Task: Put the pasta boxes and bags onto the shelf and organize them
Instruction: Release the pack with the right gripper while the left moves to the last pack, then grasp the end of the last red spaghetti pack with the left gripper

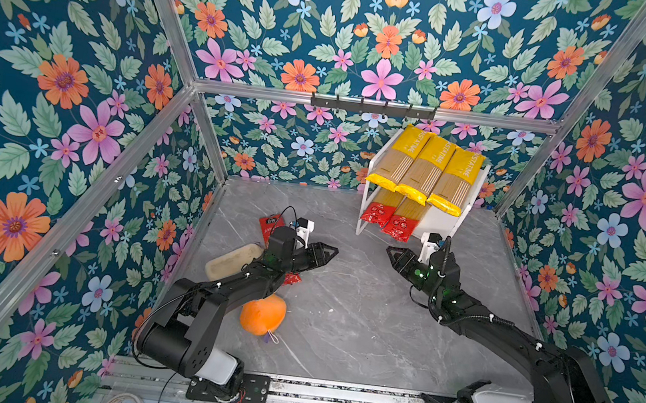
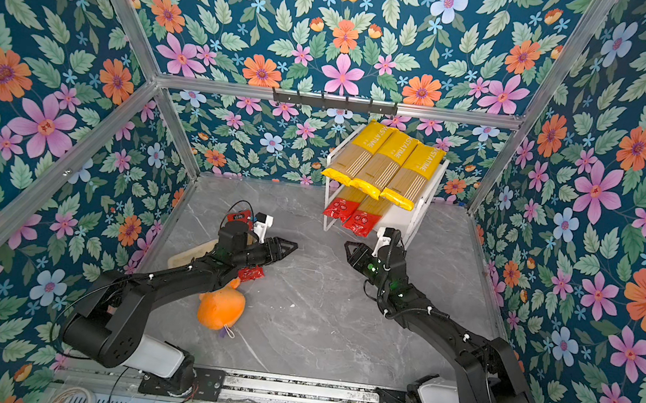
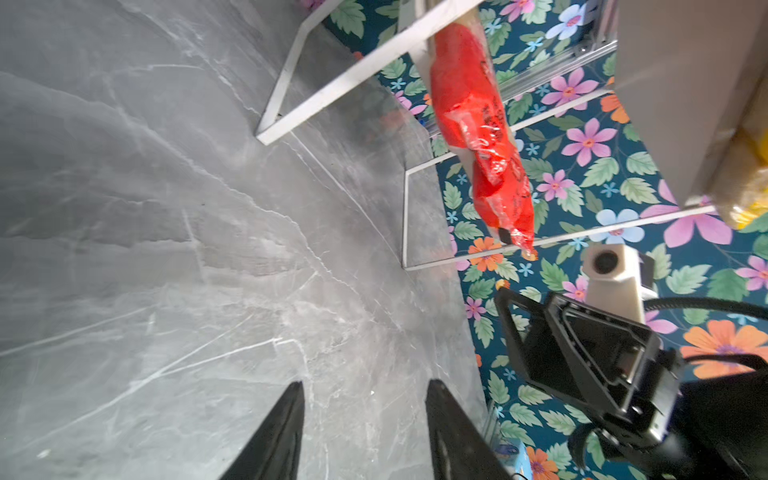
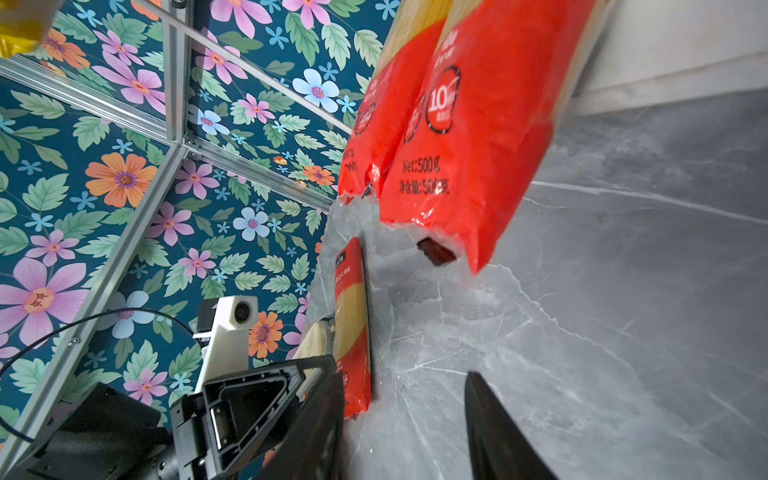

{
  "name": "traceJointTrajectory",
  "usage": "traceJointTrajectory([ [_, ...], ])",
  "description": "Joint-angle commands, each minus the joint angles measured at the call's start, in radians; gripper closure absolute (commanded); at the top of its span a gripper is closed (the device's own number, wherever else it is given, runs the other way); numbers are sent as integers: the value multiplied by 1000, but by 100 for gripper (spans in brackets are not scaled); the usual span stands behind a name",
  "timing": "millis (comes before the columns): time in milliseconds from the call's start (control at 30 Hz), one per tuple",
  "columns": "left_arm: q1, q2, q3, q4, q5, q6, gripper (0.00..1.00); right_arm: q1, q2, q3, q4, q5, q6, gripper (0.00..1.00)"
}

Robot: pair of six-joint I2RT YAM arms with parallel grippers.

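Now the white two-tier shelf [image 1: 442, 221] carries three yellow PASTATIME packs [image 1: 426, 169] side by side on its top board and two red-ended spaghetti packs [image 1: 393, 215] on its lower board, their ends jutting past the front edge. A third red-ended pack [image 4: 352, 324] lies on the counter [image 1: 340, 317] well left of the shelf, partly under the left arm. Both the left tool [image 1: 334, 252] and right tool [image 1: 389, 251] hover in front of the shelf, jaws apart and empty
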Motion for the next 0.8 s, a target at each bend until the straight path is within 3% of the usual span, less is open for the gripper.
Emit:
traceJointTrajectory([
  [0,12,-18,21,-165,-123,111,47,32,2,1,-16,32,19,52],
  [167,27,-44,42,-335,-307,217,38,79,40,4,7,45,41,52],
  [433,76,-79,34,-499,-540,234,29,96,107,27,54,29,68,52],
  [567,102,-94,8,-513,-595,221,27,99,126,38,63,20,70,52],
  [767,121,-15,-2,-458,-570,219,25,103,139,41,73,18,72,53],
])
